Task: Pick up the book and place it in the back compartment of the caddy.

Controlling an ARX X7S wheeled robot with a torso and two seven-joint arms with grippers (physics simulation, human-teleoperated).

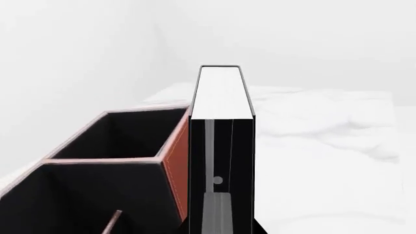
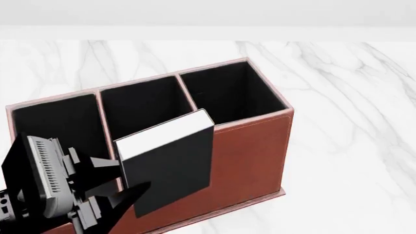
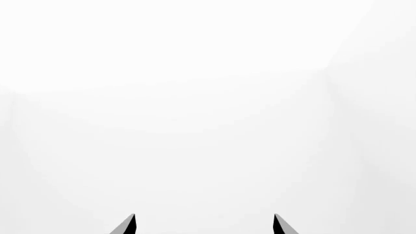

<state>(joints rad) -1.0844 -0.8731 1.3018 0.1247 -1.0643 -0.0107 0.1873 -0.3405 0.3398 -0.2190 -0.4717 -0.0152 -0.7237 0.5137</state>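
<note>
My left gripper [image 2: 126, 178] is shut on the left side edge of the book [image 2: 172, 161], a black hardcover with white page edges. It holds the book tilted, over the front wall of the caddy [image 2: 254, 156]. The caddy is reddish-brown with black lining, and three open cells in a row show from the head. In the left wrist view the book [image 1: 224, 97] stands edge-on beside the caddy's brown wall [image 1: 174, 161], with the left gripper [image 1: 224, 226] on its near side edge. I cannot tell which cell is the back compartment. My right gripper [image 3: 204, 219] is open on blank white.
The caddy stands on a white marble tabletop [image 2: 344, 122], which stretches to the right of it. The table's far edge runs across the top of the head view, with a white wall behind it.
</note>
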